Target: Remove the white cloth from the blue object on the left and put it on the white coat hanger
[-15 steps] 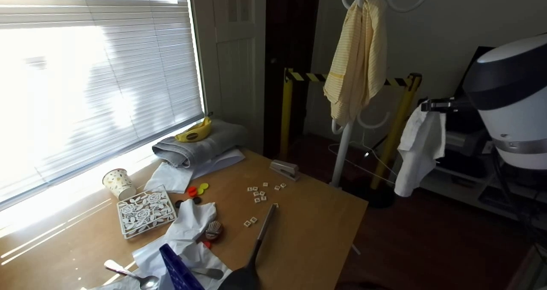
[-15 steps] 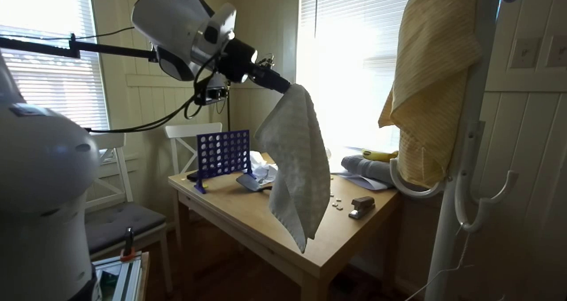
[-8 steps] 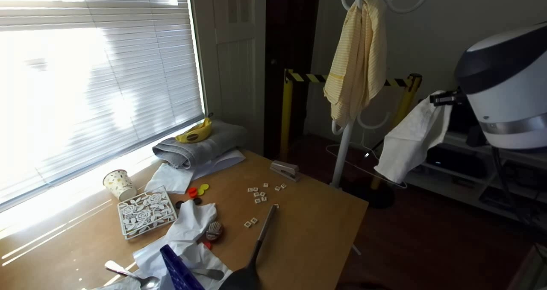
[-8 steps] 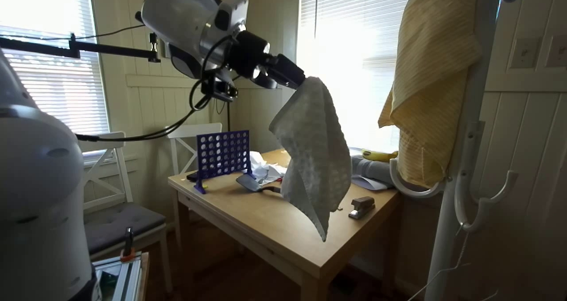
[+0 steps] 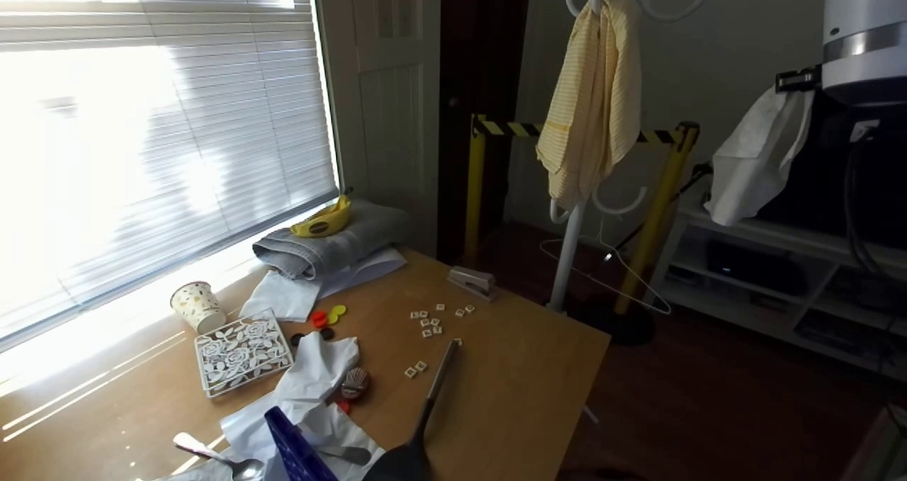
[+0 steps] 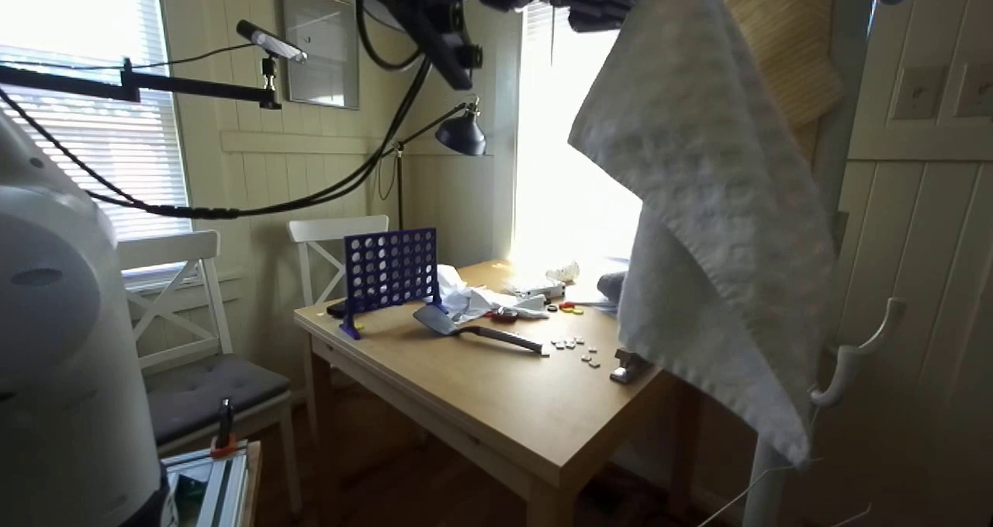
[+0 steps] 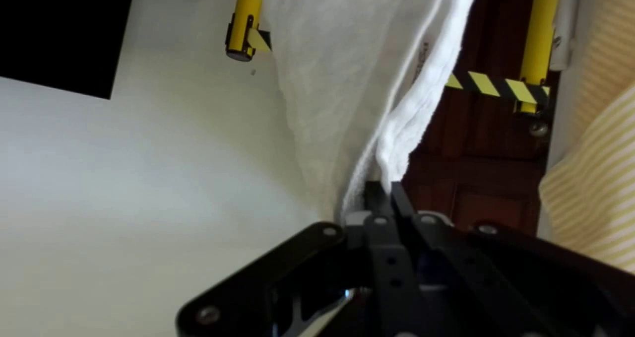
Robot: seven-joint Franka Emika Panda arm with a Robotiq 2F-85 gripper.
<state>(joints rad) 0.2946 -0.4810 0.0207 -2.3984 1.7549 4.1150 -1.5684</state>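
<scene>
- Gripper [image 7: 389, 190]: fingertips together, clamped on the white cloth [image 6: 702, 201] near its top; the rest falls loose in mid-air, folded over itself, down to a low corner.
- Cloth is apart from the white coat hanger [image 5: 569, 261]: an exterior view shows a gap between them. Difference in depth, cannot tell.
- Yellow-striped towel [image 5: 595, 105] drapes down the hanger; the wrist view has it to the side of the fingertips, apart from them.
- Upper hook [image 5: 680, 10] curves out from the hanger, above the towel's top and toward the cloth's side in that view.
- Behind the hanger: yellow barrier posts [image 5: 652, 226] joined by striped tape [image 5: 519, 128]. White shelf unit [image 5: 786, 241] farther off, past the cloth.
- Dark floor [image 5: 680, 403] runs from the hanger's foot along the table edge.
- Wooden table [image 5: 524, 389]: a corner reaches toward the hanger, whose pole rises just beyond that edge.
- On the table, nearest the hanger, a stapler [image 5: 472, 281]; then letter tiles [image 5: 425, 322], then a dark spatula [image 6: 496, 334]. Blue grid frame [image 6: 392, 271] upright at the end away from the hanger.
- Folded grey towel [image 5: 375, 226], yellow banana pouch [image 5: 322, 219] on top, lies between hanger and bright window [image 5: 170, 112].
- Black lamp [image 6: 461, 133] stands well apart from the hanger, past the table.
</scene>
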